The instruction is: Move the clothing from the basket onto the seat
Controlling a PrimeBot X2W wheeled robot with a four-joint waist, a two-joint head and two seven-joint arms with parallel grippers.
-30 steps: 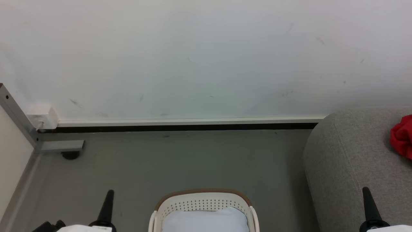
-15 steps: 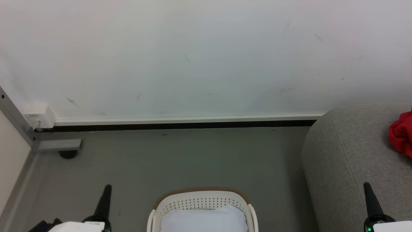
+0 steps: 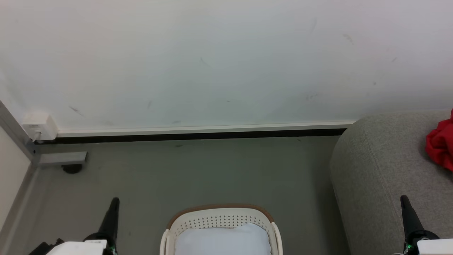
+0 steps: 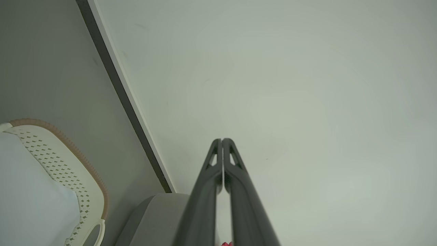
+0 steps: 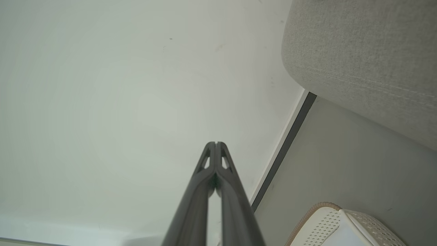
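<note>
Wall: we see a pale, lightly scuffed wall from 9 through 12 to 3 o'clock of the head view, with a white skirting strip over a dark gap at its foot.
Floor: grey-green and smooth, it spreads from the centre of the head view down to 6 o'clock.
Seat: we find the light grey upholstered seat at 3 to 5 o'clock, its rounded corner turned toward the floor. It stands well apart from the basket.
Basket: cream-white, perforated, with a brown rim band, it stands on the floor at 6 o'clock, cut by the bottom edge.
Pale fabric: we see plain bluish-white cloth lying inside the basket, up to just below the rows of holes.
Clothing: a bunched bright red garment lies on the seat at 3 o'clock, cut by the right edge, so we cannot read any trim or lettering.
Left gripper: at 7 o'clock, pointing up. In its wrist view we see the fingers pressed together, grasping nothing.
Right gripper: at 5 o'clock, over the seat's near edge. Its wrist view shows the fingers clenched tip to tip, empty.
Metal foot: a grey bar on a dark caster at 9 o'clock.
White box: it sits on the wall just above that foot.
</note>
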